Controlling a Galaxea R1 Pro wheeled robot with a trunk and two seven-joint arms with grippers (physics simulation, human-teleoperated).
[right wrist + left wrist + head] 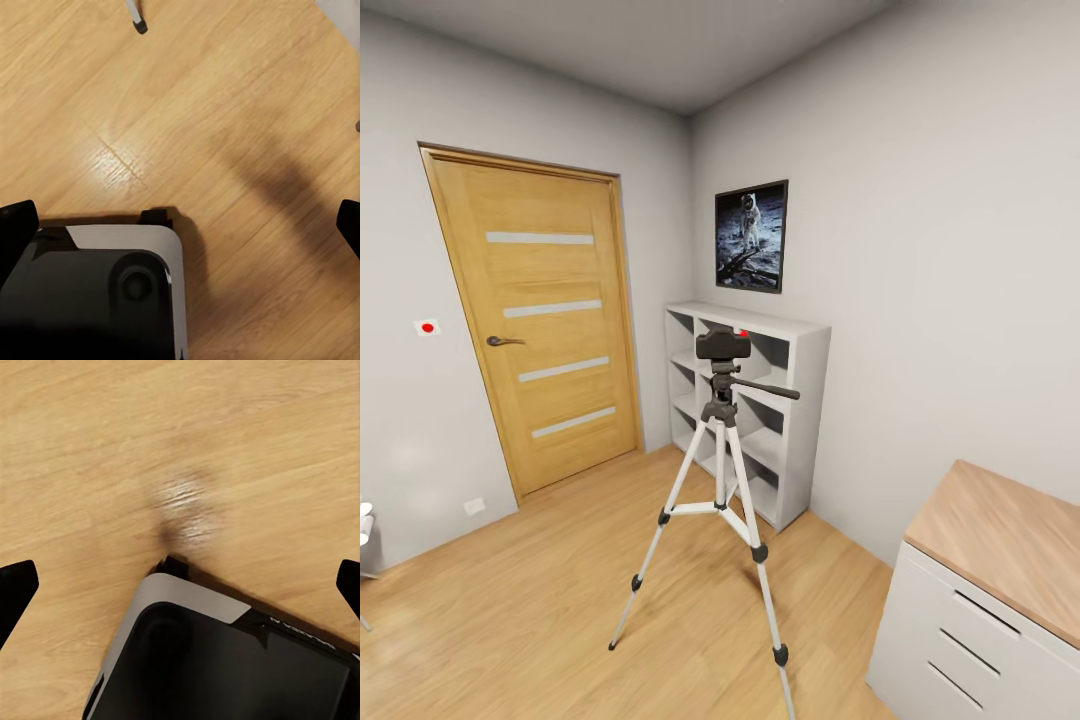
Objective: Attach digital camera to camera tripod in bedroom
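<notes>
Nearest in the head view: wood-topped desk (1000, 540) at lower right, white drawer fronts w/ dark slot handles, tan top bare. Just beyond it, mid-room, stands the camera tripod (718, 500) on the light plank floor (540, 620): three silver-white telescoping legs spread wide, black joint collars & black feet, white centre braces, dark grey head w/ a long handle sticking out to the side. Digital camera (723, 344) sits right on top of the tripod head, touching it, upright; small, boxy, matte black, w/ a bright red button showing at its top edge.

Behind tripod, against the grey wall: white cube shelf (800, 400), open compartments. Above it a framed astronaut picture (751, 236). Wooden door (540, 320) to the side, four pale horizontal strips, dark lever handle; small white wall plate w/ red dot (427, 326) beside it.

Left gripper (180, 585) in left wrist view: black fingertips at opposite frame edges, spread wide, nothing between them; below lies plank floor & a grey-edged black part of the robot's base (225, 660). Right gripper (180, 225) in right wrist view: same, fingers wide apart, holding nothing, over floor; one tripod foot (137, 21) shows well apart from it.
</notes>
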